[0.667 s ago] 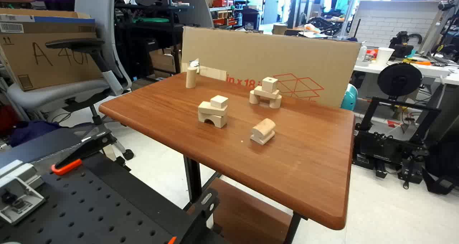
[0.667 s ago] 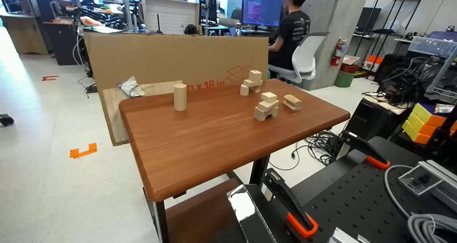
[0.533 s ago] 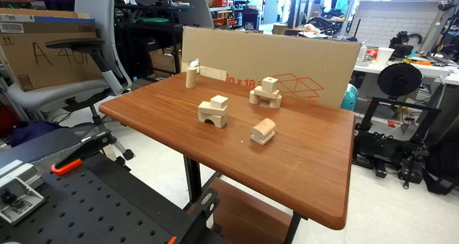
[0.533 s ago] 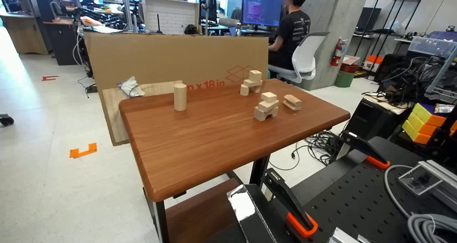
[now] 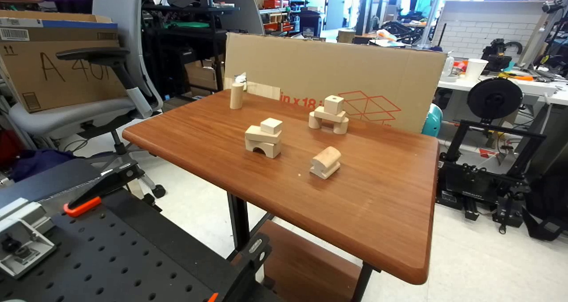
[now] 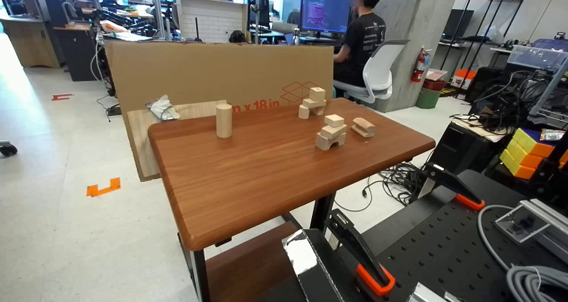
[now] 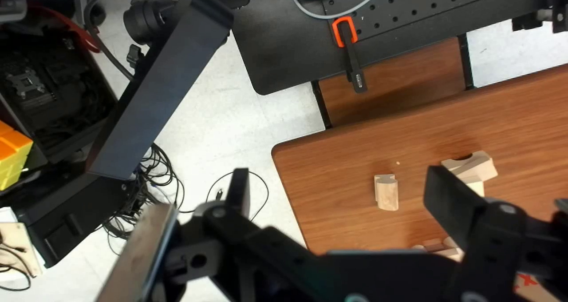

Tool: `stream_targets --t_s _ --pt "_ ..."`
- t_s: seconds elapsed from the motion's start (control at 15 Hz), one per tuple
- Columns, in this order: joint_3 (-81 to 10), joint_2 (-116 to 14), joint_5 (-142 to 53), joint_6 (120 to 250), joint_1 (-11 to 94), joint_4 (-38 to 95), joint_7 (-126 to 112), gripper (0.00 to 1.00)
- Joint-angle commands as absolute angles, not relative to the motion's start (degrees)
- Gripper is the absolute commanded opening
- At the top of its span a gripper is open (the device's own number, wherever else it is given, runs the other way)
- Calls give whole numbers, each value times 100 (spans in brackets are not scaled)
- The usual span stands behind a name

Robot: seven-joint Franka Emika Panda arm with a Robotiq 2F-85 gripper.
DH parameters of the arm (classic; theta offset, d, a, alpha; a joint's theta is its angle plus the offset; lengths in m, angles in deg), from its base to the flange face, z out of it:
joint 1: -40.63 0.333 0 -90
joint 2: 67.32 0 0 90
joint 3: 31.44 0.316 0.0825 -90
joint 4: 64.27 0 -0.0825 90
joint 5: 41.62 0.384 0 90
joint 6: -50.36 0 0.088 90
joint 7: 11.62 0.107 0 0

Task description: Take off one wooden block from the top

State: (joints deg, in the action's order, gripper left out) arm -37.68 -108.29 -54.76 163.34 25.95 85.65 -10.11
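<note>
Brown table on a pale floor, with cardboard standing along the far side in both exterior views. Pretty cluttered all round: grey chair and box at left in an exterior view, someone sitting by a monitor, far and right of middle, in an exterior view. The block sits on the oblong piece, which is on the arch. Wrist view: the gripper has its jaws spread wide.

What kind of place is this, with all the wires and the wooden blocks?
Probably a robotics lab or workshop. The clues are the black board full of holes, the tangle of cables, and the person sitting in front of a big computer screen.
</note>
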Motion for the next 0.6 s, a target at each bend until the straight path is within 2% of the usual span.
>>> stream_targets --t_s 0.0,0.53 --pt "-3817 -10830 -5511 16312 2654 8551 -981 100" --pt "-3469 -9977 -5283 17156 3084 8357 -469 100"
